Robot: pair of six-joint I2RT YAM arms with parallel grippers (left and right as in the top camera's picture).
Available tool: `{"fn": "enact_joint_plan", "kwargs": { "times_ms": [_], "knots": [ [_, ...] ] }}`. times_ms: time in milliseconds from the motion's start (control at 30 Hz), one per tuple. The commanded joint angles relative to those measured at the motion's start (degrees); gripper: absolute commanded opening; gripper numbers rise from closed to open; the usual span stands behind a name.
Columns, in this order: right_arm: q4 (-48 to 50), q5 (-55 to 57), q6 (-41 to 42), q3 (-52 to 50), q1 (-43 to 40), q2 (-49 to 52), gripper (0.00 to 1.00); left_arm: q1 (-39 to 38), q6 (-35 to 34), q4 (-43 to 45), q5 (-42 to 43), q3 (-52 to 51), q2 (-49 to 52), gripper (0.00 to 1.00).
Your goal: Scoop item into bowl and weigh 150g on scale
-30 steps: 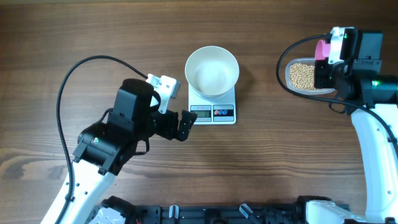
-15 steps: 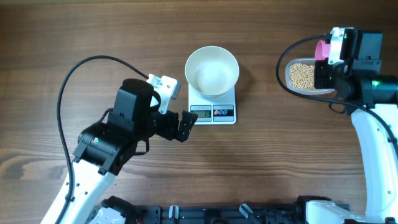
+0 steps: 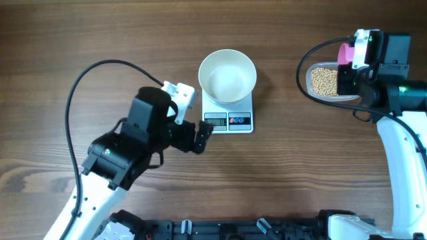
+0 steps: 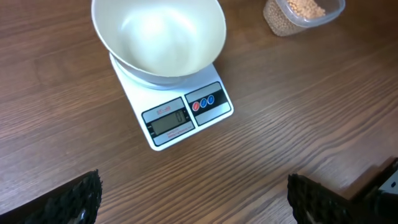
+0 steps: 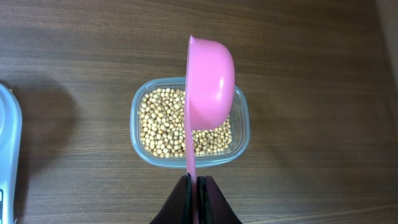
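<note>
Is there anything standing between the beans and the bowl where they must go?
Nothing visible. Only bare table lies between the tub of beans and the bowl on the scale. The left tool is at the scale's front-left, off that path.

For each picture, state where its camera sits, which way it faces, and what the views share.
Overhead: above the table, facing straight down on bowl, scale, tub of beans; left arm, right arm show.
Left wrist: on left arm, facing forward-down at bowl on scale; open left claw shows.
Right wrist: above tub, facing down; shut right claw holds pink scoop.
Shared: all show the tub.
</note>
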Motion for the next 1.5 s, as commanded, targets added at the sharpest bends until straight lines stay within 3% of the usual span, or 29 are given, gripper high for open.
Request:
{"fn": "enact_joint_plan", "kwargs": {
  "times_ms": [0, 300, 1000, 1467],
  "knots": [
    [0.0, -0.5, -0.5, -0.2, -0.2, 0.3, 0.04, -2.6, -0.4, 0.2, -4.3, 0.3, 0.1, 1.00],
    [-0.3, -0.5, -0.6, -0.2, -0.2, 0.3, 0.04, -2.1, -4.5, 0.4, -8.9, 0.3, 1.4, 1.00],
    [-0.5, -0.5, -0.7, -0.2, -0.3, 0.3, 0.04, -2.1, -4.2, 2.7, -6.5, 0.3, 1.4, 1.00],
    [1.7, -5.2, -0.8, -0.2, -8.0, 4.2, 0.04, -2.1, -4.2, 2.7, -6.5, 0.3, 1.4, 1.00]
  ]
}}
